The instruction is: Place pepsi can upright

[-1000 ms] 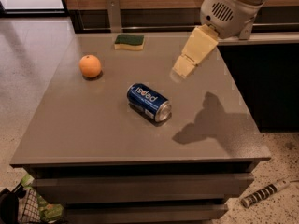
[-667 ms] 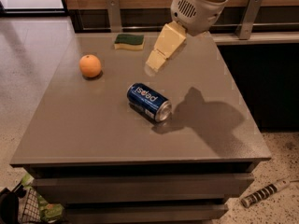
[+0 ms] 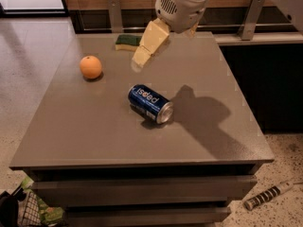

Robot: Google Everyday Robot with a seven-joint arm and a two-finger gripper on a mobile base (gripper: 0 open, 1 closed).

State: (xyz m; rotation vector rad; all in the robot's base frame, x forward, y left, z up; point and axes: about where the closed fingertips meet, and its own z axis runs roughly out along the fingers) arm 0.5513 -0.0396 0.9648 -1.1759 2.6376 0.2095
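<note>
The dark-blue pepsi can [image 3: 149, 103] lies on its side near the middle of the grey table [image 3: 94, 131], its silver end facing front right. My gripper [image 3: 144, 52] hangs above the table behind the can and a little to its right, well clear of it, with cream-coloured fingers [image 3: 150, 41] pointing down-left. It holds nothing that I can see. Its shadow falls on the table to the right of the can.
An orange [image 3: 90, 66] sits on the table's left side. A green and yellow sponge [image 3: 127, 42] lies at the back edge. Metal railing posts [image 3: 114, 14] stand behind the table. A handled tool [image 3: 268, 194] lies on the floor at the front right.
My gripper has moved left across the table, from above the right side to behind the can. The can, orange and sponge have not moved.
</note>
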